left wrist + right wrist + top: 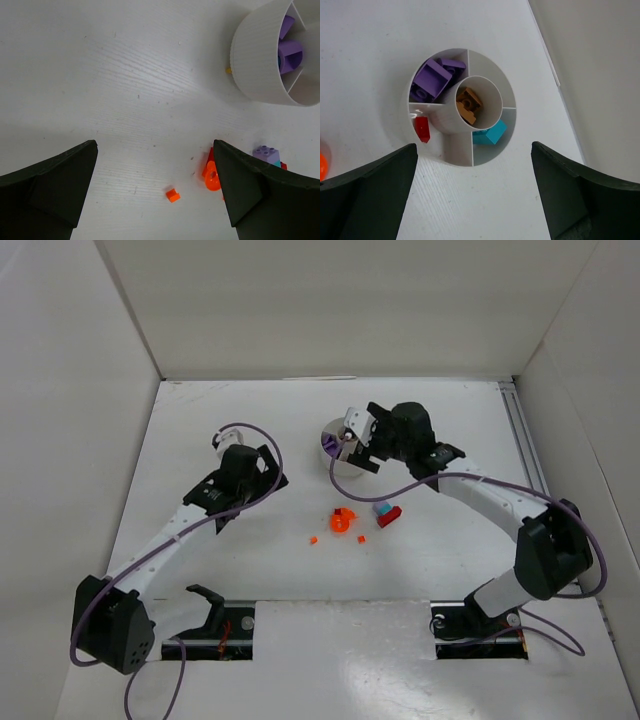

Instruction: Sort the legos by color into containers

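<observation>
- Your right gripper (473, 146) hangs directly over the small round white plastic dish (506, 95). Its black fingers are spread wide, with nothing between them.
- Your left gripper (155, 142) is likewise spread wide and empty. It sits over bare white tabletop (100, 75), well apart from the dish.
- In the dish, the central round well (492, 95) holds one brown plastic brick (469, 105).
- The wedge at upper left in the right wrist view holds purple plastic bricks (432, 80). You can count at least two, lying against each other.
- The wedge at left holds a small red plastic piece (422, 129).
- The wedge at lower right holds a teal plastic brick (490, 134).
- Other pieces lie loose on the tabletop near the dish, on the side toward the arm bases.
- Among them you have a rounded orange plastic piece (343, 521), with a tiny orange clip (313, 539) and a tiny orange chip (361, 538) apart from it on either side.
- Just beside the rounded piece, a lilac studded brick (266, 154) sits on a teal part, with a loose red piece (391, 517) touching that pair.
- In the left wrist view, one finger hides part of this group, so you cannot tell how the three join.
</observation>
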### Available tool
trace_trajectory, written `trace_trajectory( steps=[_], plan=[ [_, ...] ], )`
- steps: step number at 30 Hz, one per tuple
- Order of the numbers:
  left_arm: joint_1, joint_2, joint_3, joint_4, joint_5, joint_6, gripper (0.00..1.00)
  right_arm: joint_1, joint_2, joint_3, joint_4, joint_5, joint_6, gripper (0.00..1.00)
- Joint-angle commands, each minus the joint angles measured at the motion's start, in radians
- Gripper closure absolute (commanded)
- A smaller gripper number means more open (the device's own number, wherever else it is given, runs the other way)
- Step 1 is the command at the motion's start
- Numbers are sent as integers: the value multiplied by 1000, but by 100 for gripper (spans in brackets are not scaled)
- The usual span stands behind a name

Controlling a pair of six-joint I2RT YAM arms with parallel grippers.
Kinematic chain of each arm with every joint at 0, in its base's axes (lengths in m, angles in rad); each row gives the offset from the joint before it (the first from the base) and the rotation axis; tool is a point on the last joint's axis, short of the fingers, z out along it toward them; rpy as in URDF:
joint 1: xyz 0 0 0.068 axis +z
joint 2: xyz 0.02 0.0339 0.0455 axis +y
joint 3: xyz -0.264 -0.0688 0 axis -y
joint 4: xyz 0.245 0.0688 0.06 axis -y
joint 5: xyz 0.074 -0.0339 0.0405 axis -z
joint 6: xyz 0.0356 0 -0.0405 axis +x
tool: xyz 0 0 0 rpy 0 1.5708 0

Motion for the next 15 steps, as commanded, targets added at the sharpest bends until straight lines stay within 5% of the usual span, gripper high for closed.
trace_trajectory(
  steps=[1, 15],
  plan=[
    [4, -11, 40, -39, -18, -12, 0, 51, -57, -18, -5, 131, 8, 0],
    [-42, -51, -64, -8, -1, -72, 0, 157, -85, -64, 4, 345, 31, 0]
  ],
)
